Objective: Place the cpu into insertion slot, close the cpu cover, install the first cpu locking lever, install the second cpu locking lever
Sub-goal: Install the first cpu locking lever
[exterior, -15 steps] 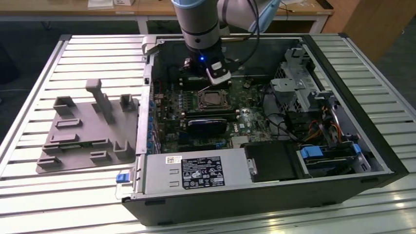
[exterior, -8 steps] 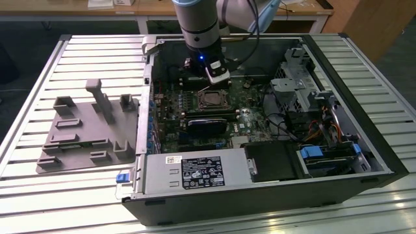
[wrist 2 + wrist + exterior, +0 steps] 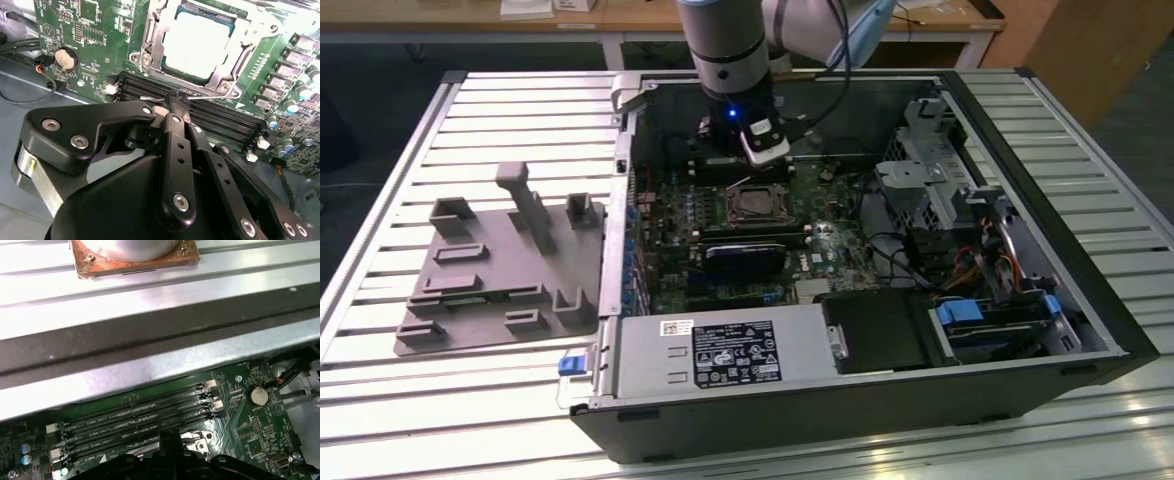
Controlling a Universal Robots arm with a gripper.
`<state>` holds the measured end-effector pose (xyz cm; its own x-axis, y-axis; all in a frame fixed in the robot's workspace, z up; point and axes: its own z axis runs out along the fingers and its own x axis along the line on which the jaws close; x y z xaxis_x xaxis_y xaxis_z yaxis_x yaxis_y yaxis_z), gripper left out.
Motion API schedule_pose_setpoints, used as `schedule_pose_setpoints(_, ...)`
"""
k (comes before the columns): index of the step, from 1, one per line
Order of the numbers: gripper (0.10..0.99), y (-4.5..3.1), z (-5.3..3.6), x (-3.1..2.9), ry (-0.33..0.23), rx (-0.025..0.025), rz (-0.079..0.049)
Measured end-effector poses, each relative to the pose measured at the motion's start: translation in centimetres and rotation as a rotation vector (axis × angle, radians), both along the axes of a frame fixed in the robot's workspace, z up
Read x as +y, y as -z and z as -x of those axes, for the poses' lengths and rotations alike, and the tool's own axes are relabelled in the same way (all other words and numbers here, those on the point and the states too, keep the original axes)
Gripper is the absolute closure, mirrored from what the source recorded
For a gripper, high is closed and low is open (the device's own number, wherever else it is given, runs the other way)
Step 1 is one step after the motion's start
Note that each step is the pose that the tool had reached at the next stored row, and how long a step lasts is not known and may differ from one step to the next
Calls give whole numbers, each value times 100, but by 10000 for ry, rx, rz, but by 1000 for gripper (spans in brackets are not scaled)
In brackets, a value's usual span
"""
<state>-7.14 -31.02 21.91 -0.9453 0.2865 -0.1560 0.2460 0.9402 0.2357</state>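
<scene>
The cpu (image 3: 197, 40), a dull silver square, lies flat in the insertion slot (image 3: 753, 206) on the green motherboard. The cpu cover (image 3: 151, 40), a silvery frame plate, lies down around it. A thin wire locking lever (image 3: 210, 96) runs along the cover's edge beside the memory slots. In the second wrist view my gripper (image 3: 177, 102) has its black fingers shut together, and their tips touch this lever. In the exterior view the gripper (image 3: 767, 172) hangs inside the open case, just beyond the slot. Its fingertips also show in the first wrist view (image 3: 167, 437).
Long black memory slots (image 3: 140, 420) lie right by the fingertips. A coin battery (image 3: 66, 58) sits on the board. The case wall (image 3: 150, 325) rises close behind the gripper. In the exterior view a grey fixture (image 3: 500, 270) stands left of the case and a drive cage (image 3: 947, 170) sits right.
</scene>
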Motion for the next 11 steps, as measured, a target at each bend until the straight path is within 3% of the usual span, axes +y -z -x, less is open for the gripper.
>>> schedule_pose_setpoints(11, 980, 53, -17, 34, 267, 1, 55)
